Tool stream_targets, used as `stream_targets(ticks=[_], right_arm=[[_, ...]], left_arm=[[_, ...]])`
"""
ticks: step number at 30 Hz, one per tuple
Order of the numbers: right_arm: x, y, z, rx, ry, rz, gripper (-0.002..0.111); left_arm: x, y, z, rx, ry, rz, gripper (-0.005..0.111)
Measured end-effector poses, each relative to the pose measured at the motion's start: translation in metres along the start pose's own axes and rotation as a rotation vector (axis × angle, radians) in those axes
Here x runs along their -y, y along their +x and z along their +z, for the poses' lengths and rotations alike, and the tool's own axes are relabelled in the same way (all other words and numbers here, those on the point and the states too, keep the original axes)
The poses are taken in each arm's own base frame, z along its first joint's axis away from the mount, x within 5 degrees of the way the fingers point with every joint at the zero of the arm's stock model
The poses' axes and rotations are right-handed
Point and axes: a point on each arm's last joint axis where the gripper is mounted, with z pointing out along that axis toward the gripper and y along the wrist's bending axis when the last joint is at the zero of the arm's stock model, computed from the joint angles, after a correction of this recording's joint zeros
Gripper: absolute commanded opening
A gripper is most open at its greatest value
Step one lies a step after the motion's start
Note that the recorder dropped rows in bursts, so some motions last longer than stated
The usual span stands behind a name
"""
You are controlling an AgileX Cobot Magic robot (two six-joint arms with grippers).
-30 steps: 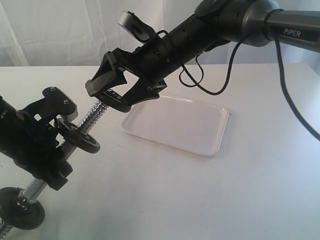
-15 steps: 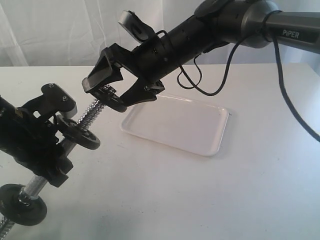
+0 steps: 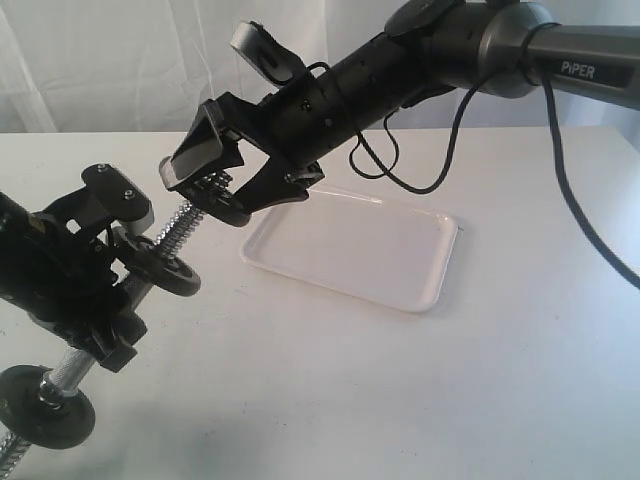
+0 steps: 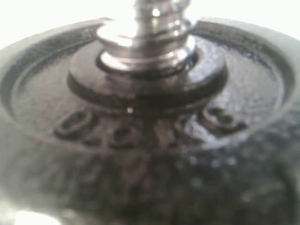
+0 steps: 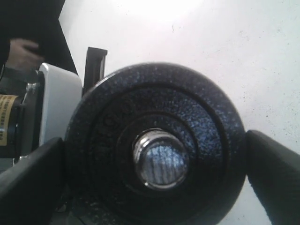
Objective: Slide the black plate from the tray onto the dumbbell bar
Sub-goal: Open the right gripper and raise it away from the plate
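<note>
In the exterior view the dumbbell bar (image 3: 182,228) is held aloft and tilted, with my left gripper (image 3: 92,292) shut on its middle. A small black disc (image 3: 165,275) sits just above that grip and another (image 3: 45,420) at the low end. My right gripper (image 3: 215,190) is open around the black plate (image 3: 224,206), which is on the bar's upper threaded end. The right wrist view shows the plate (image 5: 201,117) between both fingers (image 5: 276,173), the bar's tip (image 5: 161,159) poking through its hole. The left wrist view is filled by a blurred black disc (image 4: 140,154) and the chrome collar (image 4: 145,47).
The white tray (image 3: 400,285) lies on the white table right of the bar, with nothing in it. The right arm and its black cable (image 3: 440,170) hang over the tray's far side. White curtains close off the back.
My right gripper has edged slightly up and left around the black plate on the bar's threaded end. The left arm and bar have risen a little.
</note>
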Motion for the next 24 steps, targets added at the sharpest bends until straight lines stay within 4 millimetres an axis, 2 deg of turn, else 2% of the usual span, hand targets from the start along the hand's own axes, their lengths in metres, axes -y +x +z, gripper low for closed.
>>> stream_targets(ticks=[12,16,24], right_arm=[[0.0,0.0,0.0,0.0,0.0,-0.008,0.091],[-0.001,-0.002,0.0,0.02,-0.006,-0.002,0.105],[-0.01,-0.008,-0.004,0.088,-0.061,0.017,0.105]], left_arm=[[0.0,0.0,0.0,0.0,0.0,0.0,0.0],[0.0,0.0,0.0,0.0,0.0,0.004,0.0],[0.004,-0.001,0.001,-0.003,0.018,0.026,0.0]])
